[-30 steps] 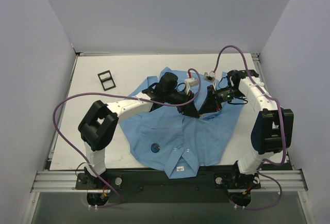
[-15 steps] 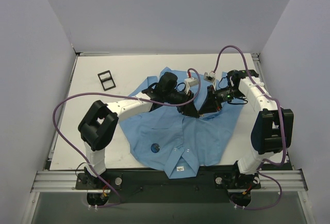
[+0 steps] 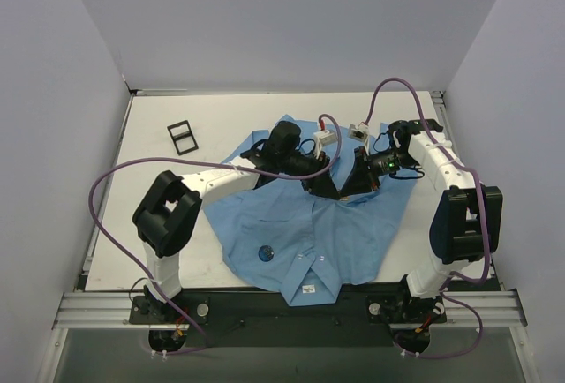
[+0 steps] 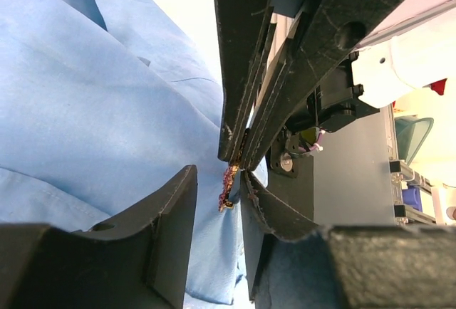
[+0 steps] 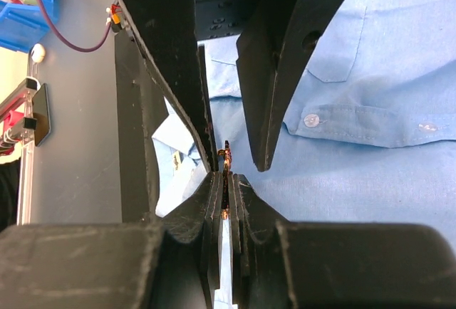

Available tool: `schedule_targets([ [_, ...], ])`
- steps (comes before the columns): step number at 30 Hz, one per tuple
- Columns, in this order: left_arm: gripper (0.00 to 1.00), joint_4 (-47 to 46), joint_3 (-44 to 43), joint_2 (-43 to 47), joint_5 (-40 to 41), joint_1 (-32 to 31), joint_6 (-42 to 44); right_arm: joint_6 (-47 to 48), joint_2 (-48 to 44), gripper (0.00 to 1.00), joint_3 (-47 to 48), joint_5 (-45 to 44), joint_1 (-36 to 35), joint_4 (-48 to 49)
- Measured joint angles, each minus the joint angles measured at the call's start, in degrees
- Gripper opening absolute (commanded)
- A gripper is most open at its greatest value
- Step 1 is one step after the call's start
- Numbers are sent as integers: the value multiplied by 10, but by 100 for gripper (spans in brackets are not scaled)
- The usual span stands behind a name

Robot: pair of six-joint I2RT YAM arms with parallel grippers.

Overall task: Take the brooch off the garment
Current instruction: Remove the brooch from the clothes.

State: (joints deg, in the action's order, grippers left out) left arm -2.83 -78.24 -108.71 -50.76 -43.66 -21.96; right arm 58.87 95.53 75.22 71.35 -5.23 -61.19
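Note:
The light blue shirt (image 3: pixel 300 224) lies spread on the table, its collar and white neck label (image 3: pixel 308 289) at the near edge. A small dark-blue disc sits on the shirt's near left part, apart from both grippers. The grippers meet above the shirt's far right part. My right gripper (image 5: pixel 226 177) (image 3: pixel 350 185) is shut on the brooch, a thin red-gold piece (image 5: pixel 226 154). My left gripper (image 4: pixel 218 175) (image 3: pixel 324 187) is open, one jaw on each side of that piece (image 4: pixel 229 188), tip to tip with the right fingers (image 4: pixel 242 102).
A black rectangular frame (image 3: pixel 181 137) lies on the white table (image 3: pixel 159 118) at the far left. Purple cables loop over both arms. Grey walls close in the table on three sides.
The left arm's wrist has shifted slightly toward the far side. The grippers stay together at the same spot, and the brooch has not moved.

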Motion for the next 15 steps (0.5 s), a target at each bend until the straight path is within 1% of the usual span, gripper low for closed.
schedule_targets([
  [7, 45, 2, -2, 0, -4, 5, 19, 0, 0, 0, 0, 0, -1, -6],
  [15, 50, 73, -38, 0, -9, 10, 95, 0, 0, 0, 0, 0, -1, -15],
])
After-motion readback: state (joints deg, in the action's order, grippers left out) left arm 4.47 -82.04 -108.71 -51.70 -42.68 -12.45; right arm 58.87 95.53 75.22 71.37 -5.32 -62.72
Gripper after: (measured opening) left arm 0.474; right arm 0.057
